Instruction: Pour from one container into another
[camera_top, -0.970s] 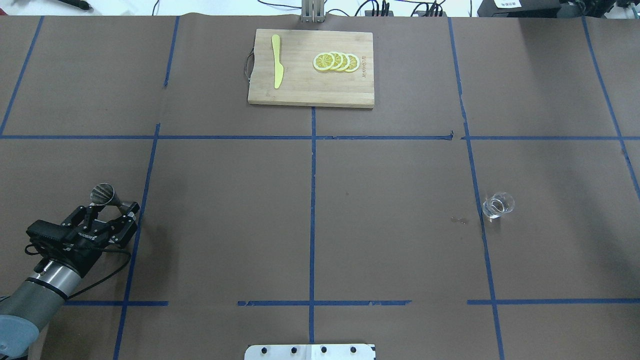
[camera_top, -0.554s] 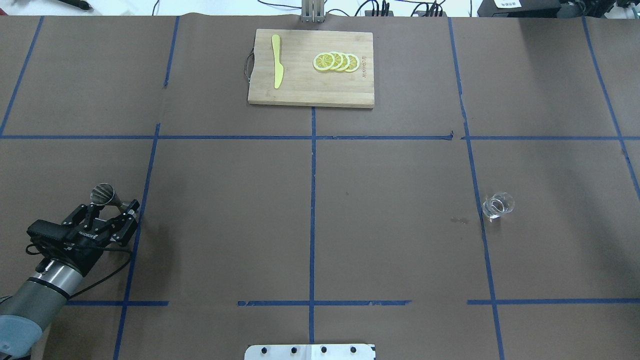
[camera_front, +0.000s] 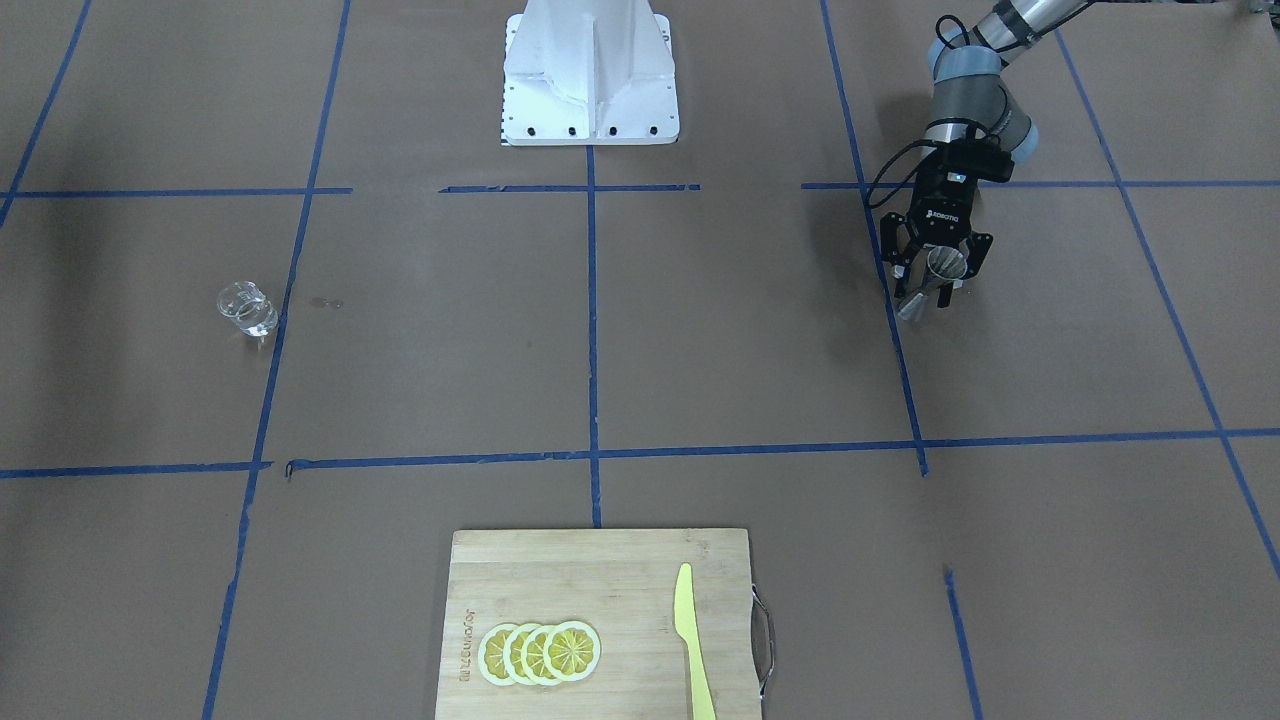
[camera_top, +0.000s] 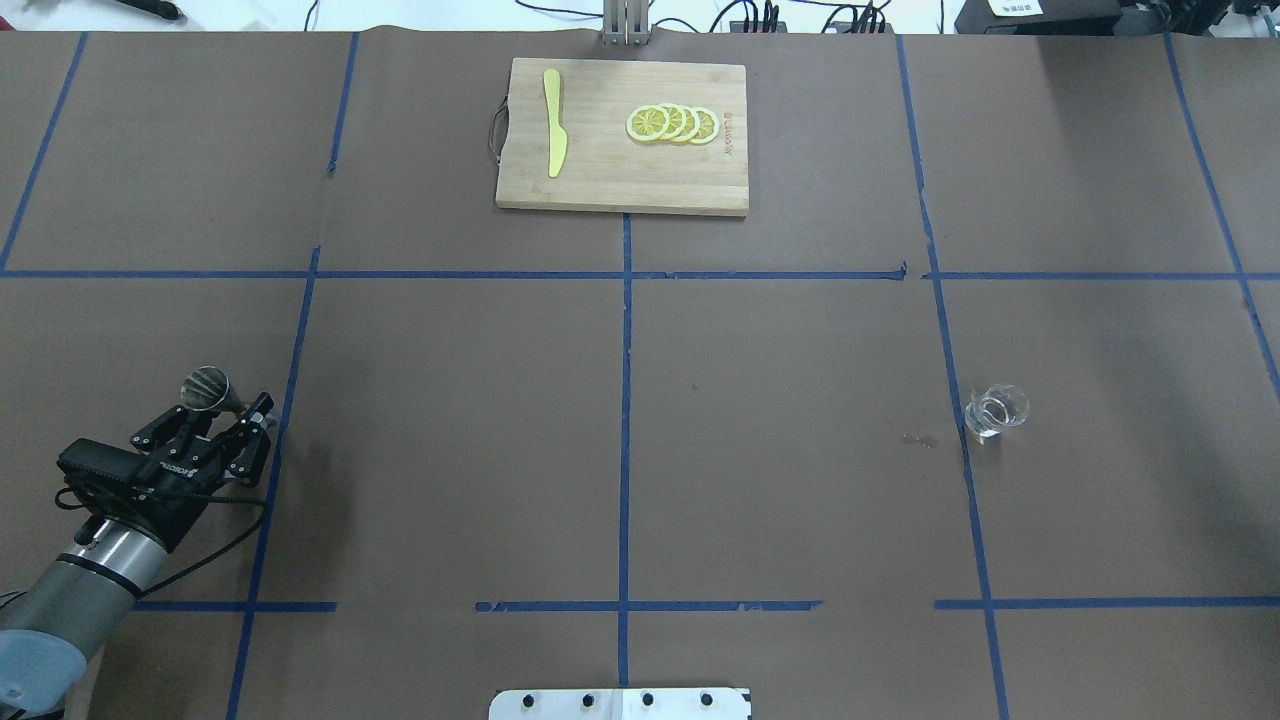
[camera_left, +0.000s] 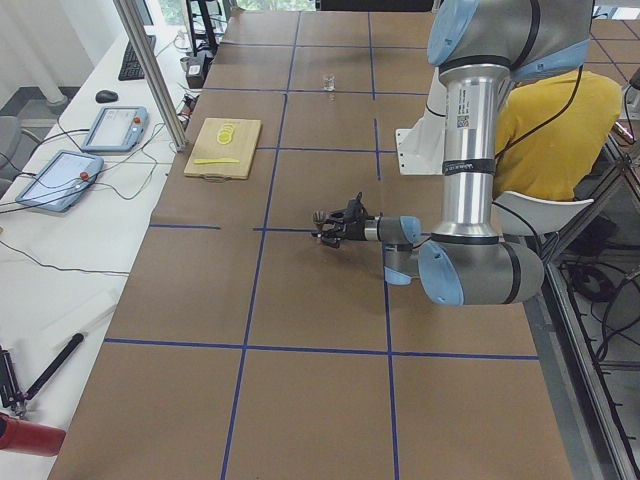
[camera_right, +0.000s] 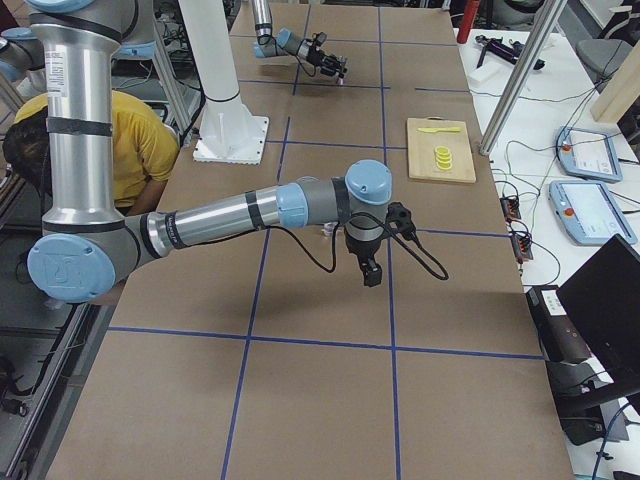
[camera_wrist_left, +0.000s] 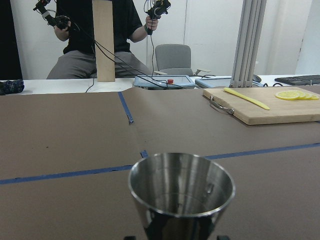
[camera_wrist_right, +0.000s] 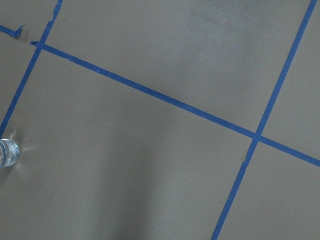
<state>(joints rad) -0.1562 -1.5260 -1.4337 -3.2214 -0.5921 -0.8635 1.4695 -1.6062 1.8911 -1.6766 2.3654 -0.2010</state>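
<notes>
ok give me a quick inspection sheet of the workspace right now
surface: brown-covered table with a blue tape grid; small marks beside the clear glass
job's things: metal cup in the left gripper; clear glass standing far across on the robot's right
clutter: cutting board carrying a yellow knife and lemon slices
grippers: left gripper shut on the metal cup; right gripper over the table, wide open
cables: black cable looping off the left wrist
surroundings: person in yellow behind the robot; tablet on the side bench
</notes>
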